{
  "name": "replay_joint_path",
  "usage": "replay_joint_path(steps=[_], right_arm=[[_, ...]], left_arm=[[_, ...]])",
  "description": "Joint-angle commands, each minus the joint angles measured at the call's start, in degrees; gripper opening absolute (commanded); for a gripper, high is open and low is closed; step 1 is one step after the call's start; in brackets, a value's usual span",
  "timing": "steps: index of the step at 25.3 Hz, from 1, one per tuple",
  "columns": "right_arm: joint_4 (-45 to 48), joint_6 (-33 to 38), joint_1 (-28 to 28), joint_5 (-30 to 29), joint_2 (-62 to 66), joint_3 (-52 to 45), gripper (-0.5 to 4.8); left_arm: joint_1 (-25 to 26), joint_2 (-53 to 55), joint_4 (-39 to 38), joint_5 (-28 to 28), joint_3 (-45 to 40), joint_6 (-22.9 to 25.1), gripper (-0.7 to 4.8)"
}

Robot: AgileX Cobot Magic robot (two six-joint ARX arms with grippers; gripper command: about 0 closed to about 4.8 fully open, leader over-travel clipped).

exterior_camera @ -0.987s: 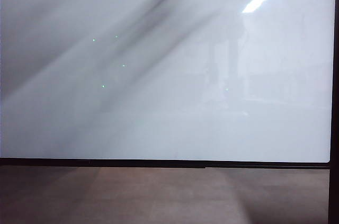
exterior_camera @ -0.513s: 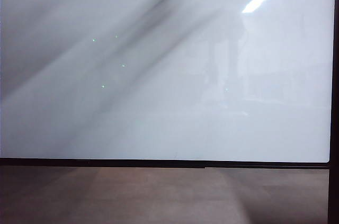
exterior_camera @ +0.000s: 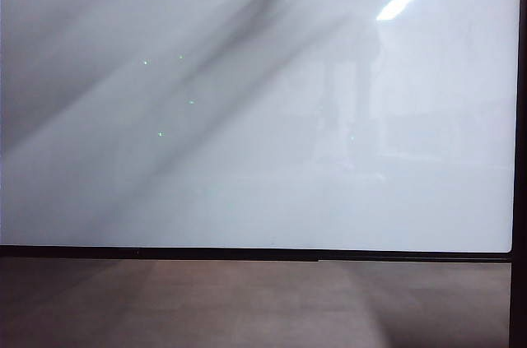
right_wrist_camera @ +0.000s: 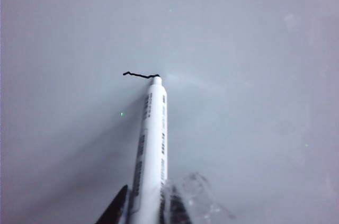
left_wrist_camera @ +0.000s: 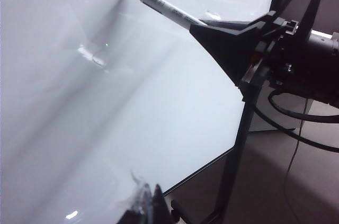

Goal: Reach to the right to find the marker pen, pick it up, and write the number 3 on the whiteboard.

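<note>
Since a second ago the right gripper (right_wrist_camera: 151, 211) has slid to the right, clenching the slim white marker pen (right_wrist_camera: 152, 144); its tip touches the glossy whiteboard (exterior_camera: 263, 159), leaving a wobbly black stroke (right_wrist_camera: 140, 74). The left gripper (left_wrist_camera: 145, 208) shows only a tip; whether it is parted, I cannot tell.

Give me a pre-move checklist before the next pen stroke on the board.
1. Marker pen held in the right end effector: ok.
2. Pen tip touching the whiteboard: ok, it meets the end of the stroke.
3. Ink flowing: ok, short wavy black line drawn.
4. Number 3 complete: not ok, only the first stroke exists.
5. Left end effector clear of the pen: ok, low and apart.
6. Room to write below: ok, board bare beneath.
</note>
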Motion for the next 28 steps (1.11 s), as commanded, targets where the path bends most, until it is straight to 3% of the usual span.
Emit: replay_joint_path(steps=[1, 12, 15, 19, 28], right_arm=[[-0.2, 0.1, -0.1, 0.6, -0.3, 0.2, 0.49], [-7.5, 0.3, -0.1, 0.6, -0.3, 0.2, 0.49], [-7.6, 0.4, 0.0, 0.3, -1.0, 0.2, 0.49], [-7.9, 0.3, 0.0, -5.7, -1.7, 0.2, 0.49], [-2.7, 0.1, -0.1, -7.0, 0.8, 0.2, 0.49]], left_arm=[[0.0, -0.2, 0.5, 0.3, 0.2, 0.5, -0.05], [0.0, -0.2, 0.5, 0.3, 0.2, 0.5, -0.05], [0.0, -0.2, 0.4, 0.3, 0.2, 1.1, -0.05], [0.0, -0.2, 0.2, 0.3, 0.2, 1.1, -0.05], [0.0, -0.2, -0.1, 0.4, 0.2, 1.1, -0.05]])
